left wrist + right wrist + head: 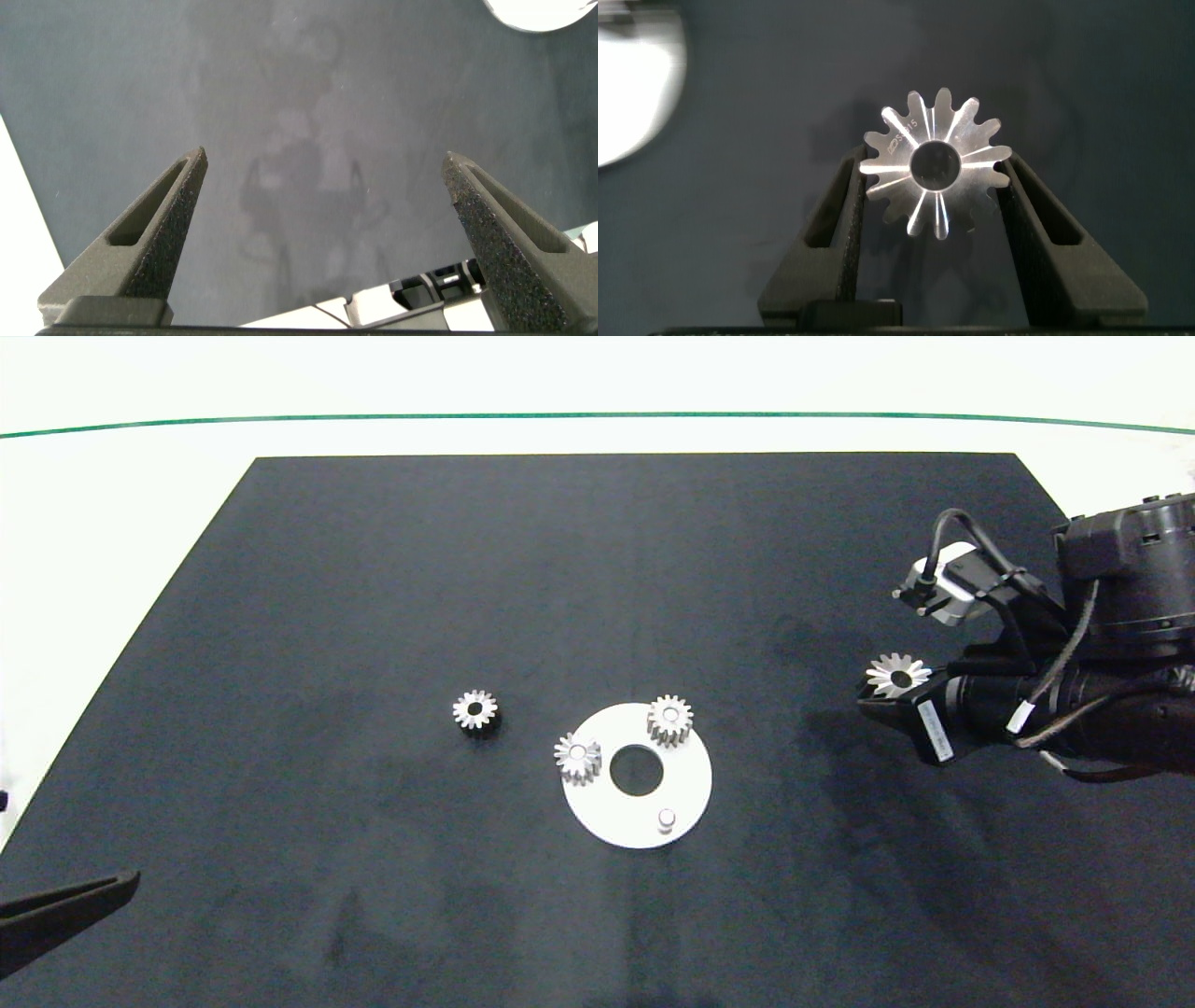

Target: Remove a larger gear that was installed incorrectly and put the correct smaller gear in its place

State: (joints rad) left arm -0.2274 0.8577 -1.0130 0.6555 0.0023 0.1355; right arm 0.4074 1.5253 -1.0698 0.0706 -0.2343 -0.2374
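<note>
right gripper (pixel 898 683) at right edge, clamped on the larger gear (pixel 936 161) | left gripper (pixel 325 177) lower left, spread wide, empty | smaller gear (pixel 476 711) left of centre

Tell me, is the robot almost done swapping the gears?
About halfway. The larger gear is already off the white plate, clamped in the right hand out to the side. One peg stands bare beside two mounted gears. Still left: put the big gear down, fetch the smaller gear from the mat and fit it. The left hand waits open.
</note>
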